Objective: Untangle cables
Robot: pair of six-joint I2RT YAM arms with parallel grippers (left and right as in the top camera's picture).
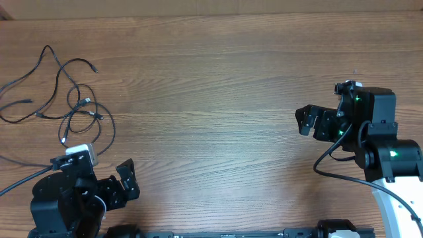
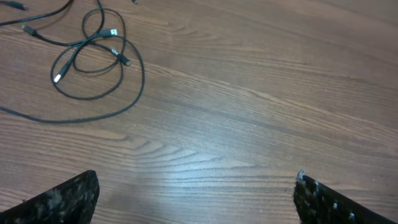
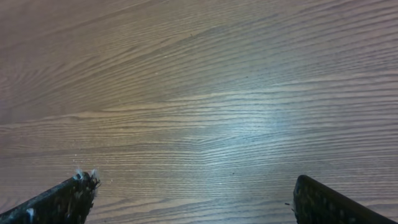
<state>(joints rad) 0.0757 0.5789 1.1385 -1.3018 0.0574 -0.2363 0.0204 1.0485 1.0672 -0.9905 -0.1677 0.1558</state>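
The cables are thin black cords with small plug ends, lying in loose overlapping loops at the far left of the wooden table. In the left wrist view they show at the top left, with looped cords and silvery plug tips. My left gripper is open and empty at the front left, a short way from the loops; its fingertips frame bare wood. My right gripper is open and empty at the right, far from the cables. Its fingers show only bare wood between them.
The wooden table fills the view. A thicker black wire runs from the left arm's wrist off the left edge. Another loops by the right arm. The arm bases stand at the front corners.
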